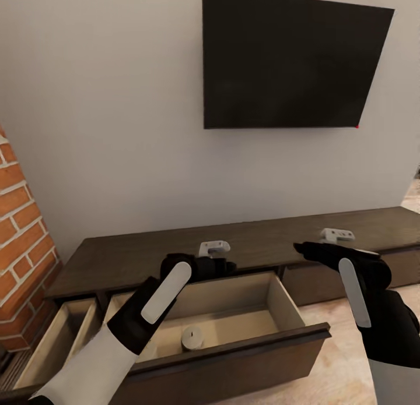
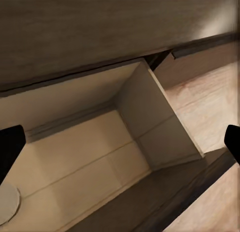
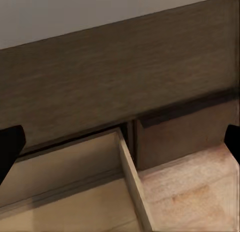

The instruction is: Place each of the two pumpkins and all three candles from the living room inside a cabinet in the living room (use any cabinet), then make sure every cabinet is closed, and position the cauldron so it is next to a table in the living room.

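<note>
Inside the cabinet's (image 1: 245,250) open middle drawer (image 1: 280,303) a candle (image 1: 192,337) stands upright, wick up, below the empty left gripper (image 1: 213,259), both grippers' jaws apart

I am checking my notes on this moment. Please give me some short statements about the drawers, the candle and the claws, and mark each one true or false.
1. A candle stands inside the open middle drawer. True.
2. The left claw holds the candle. False: its fingers are spread wide with nothing between them.
3. The drawer at the far left by the brick wall is pulled out. True.
4. A pumpkin lies on top of the cabinet. False: the top shows nothing on it.
5. The right claw is open. True.
</note>
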